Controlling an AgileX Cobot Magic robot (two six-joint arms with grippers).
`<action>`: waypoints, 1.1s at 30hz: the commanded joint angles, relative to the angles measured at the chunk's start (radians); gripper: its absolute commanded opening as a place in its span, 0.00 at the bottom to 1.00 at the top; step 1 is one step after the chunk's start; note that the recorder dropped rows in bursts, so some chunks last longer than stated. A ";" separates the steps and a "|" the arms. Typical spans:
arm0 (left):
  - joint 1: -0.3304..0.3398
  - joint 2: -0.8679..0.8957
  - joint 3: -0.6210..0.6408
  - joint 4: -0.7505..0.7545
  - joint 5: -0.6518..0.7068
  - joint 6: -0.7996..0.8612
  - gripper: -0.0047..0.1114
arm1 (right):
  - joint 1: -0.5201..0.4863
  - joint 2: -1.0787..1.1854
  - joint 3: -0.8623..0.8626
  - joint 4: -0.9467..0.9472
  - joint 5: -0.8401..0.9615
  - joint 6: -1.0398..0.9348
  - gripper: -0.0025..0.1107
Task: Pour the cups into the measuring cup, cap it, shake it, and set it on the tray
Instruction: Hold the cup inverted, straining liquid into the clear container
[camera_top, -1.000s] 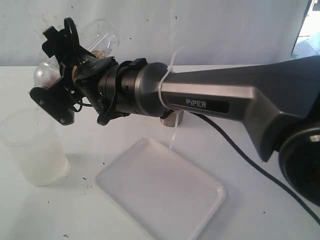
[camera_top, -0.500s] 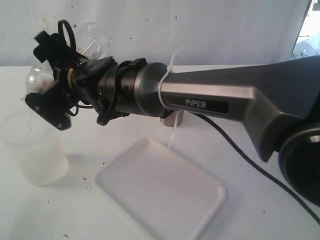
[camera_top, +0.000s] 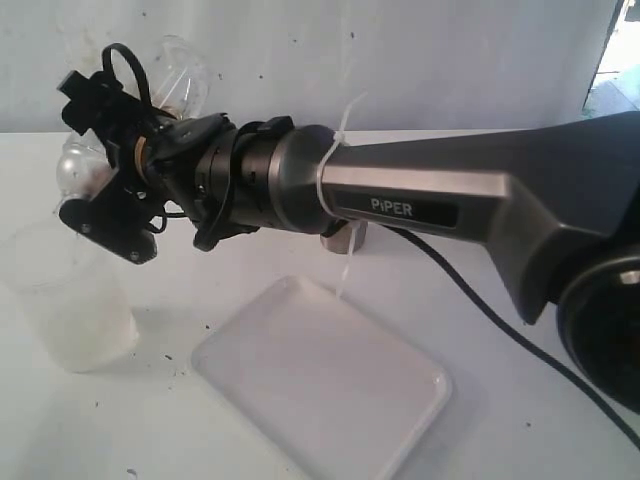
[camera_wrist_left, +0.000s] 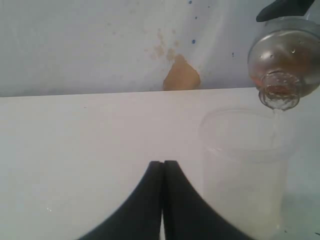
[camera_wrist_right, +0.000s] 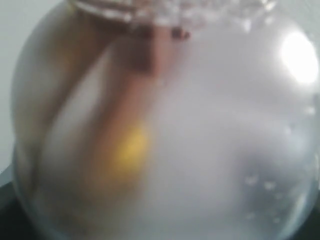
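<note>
R gripper (camera_top: 100, 160) pinched clear round vessel (camera_wrist_left: 282, 55), neck-down just above measuring cup (camera_wrist_left: 245, 165). L gripper (camera_wrist_left: 163, 170) was pressed shut near the cup. Pour prob. best w/ neck centred over rim, slow tilt.

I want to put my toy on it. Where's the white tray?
In the exterior view the tray lies low in the middle, just right of the frosted cup.

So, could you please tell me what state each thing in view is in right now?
Round clear container: tilted mouth-down over the measuring cup, gripped in the right jaws.
Measuring cup: upright on the table, uncapped.
Tray: flat on the table, nothing on it.
Steel cup: on the table, mostly hidden behind the arm.
Left jaws: shut, holding nothing.
</note>
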 joint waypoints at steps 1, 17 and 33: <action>0.001 -0.004 0.005 0.000 -0.012 -0.007 0.04 | 0.001 -0.018 -0.012 -0.014 -0.014 0.005 0.02; 0.001 -0.004 0.005 0.000 -0.012 -0.007 0.04 | -0.001 0.037 -0.084 -0.014 0.025 0.119 0.02; 0.001 -0.004 0.005 0.000 -0.012 -0.007 0.04 | -0.001 0.036 -0.084 -0.014 0.004 -0.106 0.02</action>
